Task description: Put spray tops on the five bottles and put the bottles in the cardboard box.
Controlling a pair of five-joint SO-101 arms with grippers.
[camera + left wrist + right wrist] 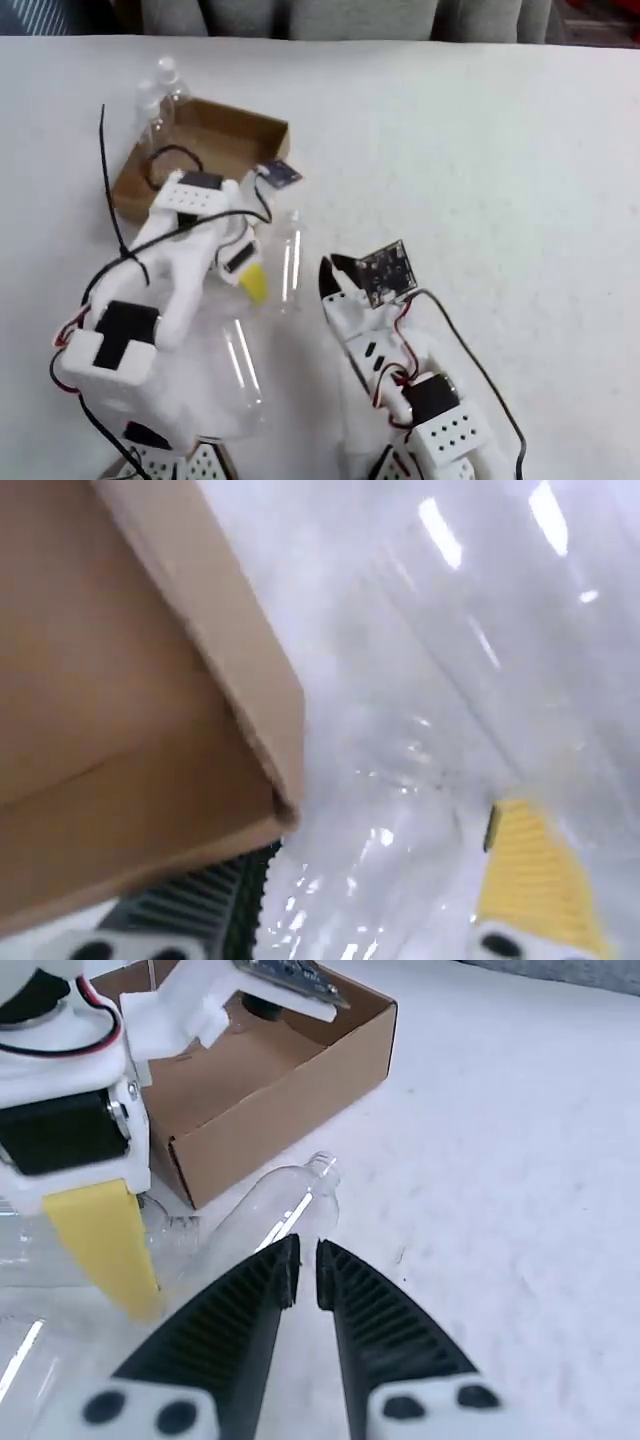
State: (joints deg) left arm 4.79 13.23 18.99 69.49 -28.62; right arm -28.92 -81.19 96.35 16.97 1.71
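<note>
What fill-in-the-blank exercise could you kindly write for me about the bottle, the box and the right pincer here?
The clear bottle lying beside the cardboard box has no ___ on its neck.
The right pincer holds ___.
The right pincer's fingers are ___ in colour.
Missing words: spray top; nothing; black.
</note>
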